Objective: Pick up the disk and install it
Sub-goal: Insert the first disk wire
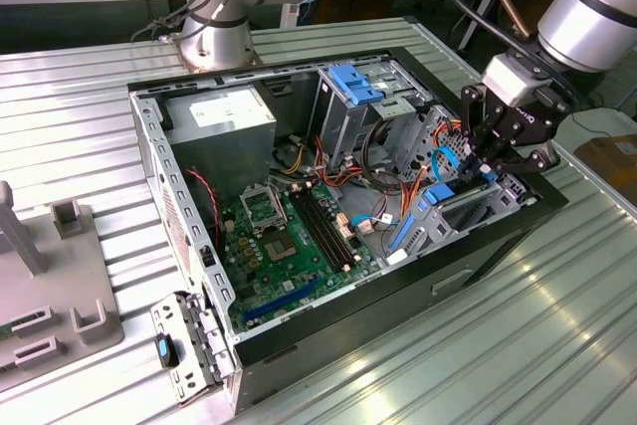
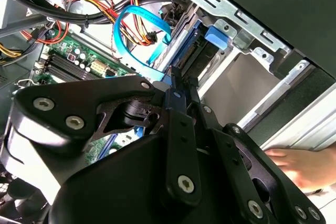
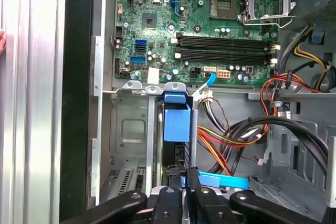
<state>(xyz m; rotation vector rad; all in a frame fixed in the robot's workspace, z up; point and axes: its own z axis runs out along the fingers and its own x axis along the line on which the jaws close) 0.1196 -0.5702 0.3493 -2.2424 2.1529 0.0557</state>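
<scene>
The disk [image 1: 460, 202] stands on edge in the drive bay at the case's corner on the exterior view's right, its blue carrier rails showing. In the first wrist view the disk [image 3: 176, 153] sits in the bay slot under its blue tab [image 3: 176, 119]. In the second wrist view the disk [image 2: 190, 51] lies just beyond the fingertips. My gripper [image 1: 495, 158] [image 2: 176, 77] [image 3: 182, 174] hangs right over the disk's exposed end. Its fingers are nearly closed, most likely with something thin between them. Whether the tips touch the disk I cannot tell.
The open computer case [image 1: 149, 146] lies on a ribbed metal table [image 1: 557, 325]. Inside it are a green motherboard [image 1: 289, 236], a power supply [image 1: 219, 116], a light-blue cable [image 1: 353, 82] and other loose cables [image 3: 247, 129]. A person's hand [image 2: 304, 166] rests beside the case.
</scene>
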